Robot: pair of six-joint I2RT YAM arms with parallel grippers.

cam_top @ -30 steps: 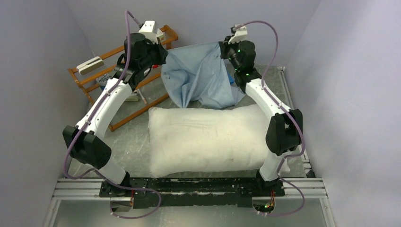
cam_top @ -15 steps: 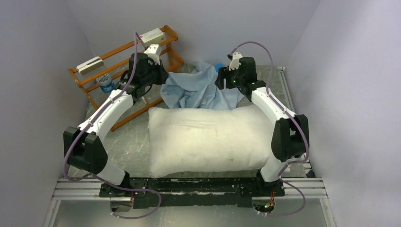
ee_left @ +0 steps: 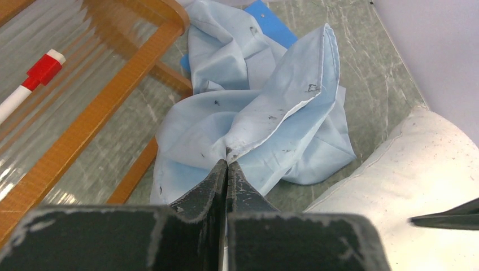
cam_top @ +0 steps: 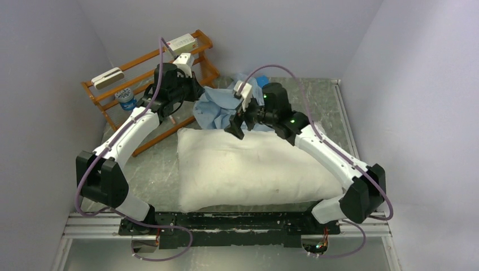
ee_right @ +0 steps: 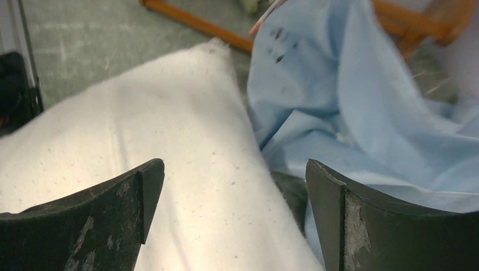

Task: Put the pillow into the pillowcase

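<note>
The white pillow [cam_top: 243, 166] lies lengthwise across the table in front of both arm bases. Behind its far edge the pale-blue pillowcase [cam_top: 217, 110] sits in a crumpled heap. My left gripper [cam_top: 192, 93] is shut on a pinched fold of the pillowcase [ee_left: 271, 118], seen at its fingertips [ee_left: 227, 164] in the left wrist view. My right gripper [cam_top: 236, 127] hangs open over the pillow's far edge, near its middle. In the right wrist view its jaws [ee_right: 234, 175] stand wide apart, with the pillow [ee_right: 141, 130] below on the left and the pillowcase [ee_right: 361, 113] on the right.
An orange wooden rack [cam_top: 147, 73] stands at the back left, holding a white box [cam_top: 183, 40] and a bottle [cam_top: 125, 99]. A red-capped marker [ee_left: 31, 84] lies by it. A flat bright-blue sheet [ee_left: 271, 20] lies under the heap. Walls close in on three sides.
My right gripper let go of the pillowcase, opened wide and swung left and down to the pillow's far edge. The raised pillowcase collapsed into a heap. My left arm lowered, still gripping.
</note>
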